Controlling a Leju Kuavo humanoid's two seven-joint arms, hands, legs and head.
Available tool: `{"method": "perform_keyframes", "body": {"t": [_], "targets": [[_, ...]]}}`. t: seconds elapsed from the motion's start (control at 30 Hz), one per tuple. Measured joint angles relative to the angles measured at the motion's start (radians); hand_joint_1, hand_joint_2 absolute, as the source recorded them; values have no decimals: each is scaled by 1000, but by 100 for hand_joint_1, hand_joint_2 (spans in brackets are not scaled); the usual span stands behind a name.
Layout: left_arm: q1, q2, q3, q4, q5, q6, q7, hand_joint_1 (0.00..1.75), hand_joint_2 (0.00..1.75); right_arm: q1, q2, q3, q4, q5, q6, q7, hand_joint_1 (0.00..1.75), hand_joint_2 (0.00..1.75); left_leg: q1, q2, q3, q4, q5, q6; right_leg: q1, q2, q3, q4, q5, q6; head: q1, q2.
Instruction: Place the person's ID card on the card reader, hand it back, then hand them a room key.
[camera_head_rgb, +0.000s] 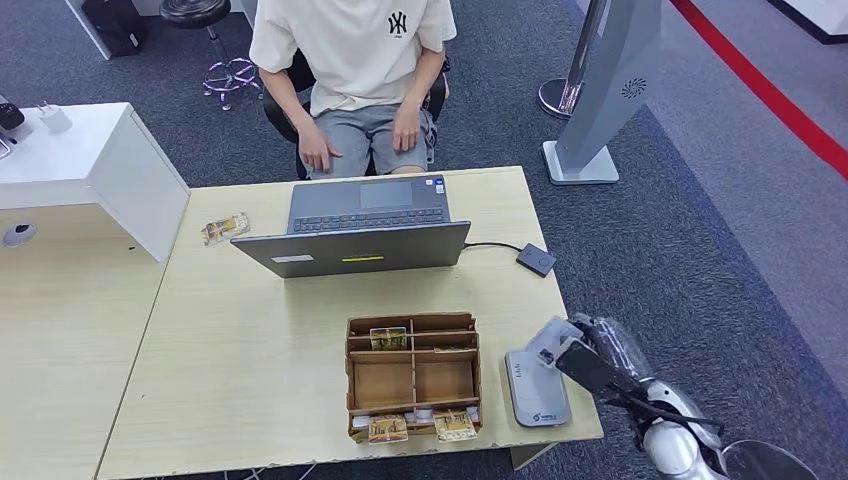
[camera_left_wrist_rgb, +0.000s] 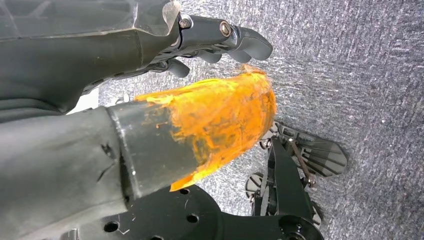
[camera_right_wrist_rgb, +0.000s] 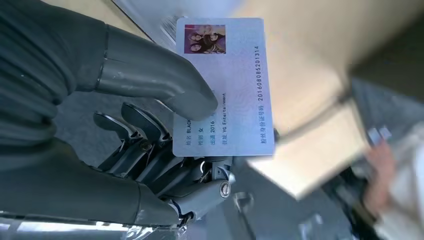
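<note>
ID card (camera_right_wrist_rgb: 225, 90), pinched in my right robot hand (camera_right_wrist_rgb: 150, 150).
My thumb presses its printed face, fingers behind; held just above the grey card reader (camera_head_rgb: 535, 388) at the surface (camera_head_rgb: 250, 370) edge, right of the wooden organizer (camera_head_rgb: 413, 378). My left robot hand (camera_left_wrist_rgb: 220, 42) hangs over carpet, fingers open, holding nothing.

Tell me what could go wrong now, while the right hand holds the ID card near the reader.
1. The right hand pinches the ID card only at one end, thumb over fingers; it might slip.
2. The card reader sits near the table edge; a push could possibly shift it off.
</note>
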Motion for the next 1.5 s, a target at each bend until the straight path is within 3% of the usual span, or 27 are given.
{"method": "perform_keyframes", "body": {"t": [0.23, 0.53, 0.73, 1.0, 1.1, 1.3, 1.5], "targets": [[0, -9, -1, 0, 0, 5, -2, 0, 0, 37, 100, -40, -147, 51, -173, -59, 175, 175, 0, 0, 0, 0, 0, 0, 0, 0, 0, 0, 0, 0, 0, 0], [-2, -14, -27, 0, -3, 6, 9, 0, 0, 66, 190, -42, -298, 169, -376, -152, 175, 175, 0, 0, 0, 0, 0, 0, 0, 0, 0, 0, 0, 0, 0, 0], [-5, -16, -53, 0, -5, 4, 13, 0, 0, 42, 215, 6, -332, 294, -488, -164, 175, 175, 0, 0, 0, 0, 0, 0, 0, 0, 0, 0, 0, 0, 0, 0], [-7, -17, -62, 0, -6, 3, 15, 0, 0, 26, 218, 25, -332, 323, -509, -160, 175, 175, 0, 0, 0, 0, 0, 0, 0, 0, 0, 0, 0, 0, 0, 0], [-13, -18, -88, 0, -10, -4, 25, 0, 0, -48, 232, 78, -323, 451, -543, -140, 175, 175, 0, 1, 0, 0, 0, 0, 0, 1, 0, 0, 0, 0, 0, 0], [-29, -23, -156, 0, -28, -19, 48, 0, 0, -312, 291, 221, -169, 722, -550, -44, 175, 175, 0, 1, 0, 0, 2, -2, 0, 1, 0, 1, 1, -2, 0, 0], [-46, -33, -187, 0, -44, -27, 68, 0, 0, -438, 327, 268, -45, 856, -551, 24, 175, 175, 0, 1, 0, 0, 3, -2, 0, 1, 0, 2, 2, -2, 0, 0]]}}
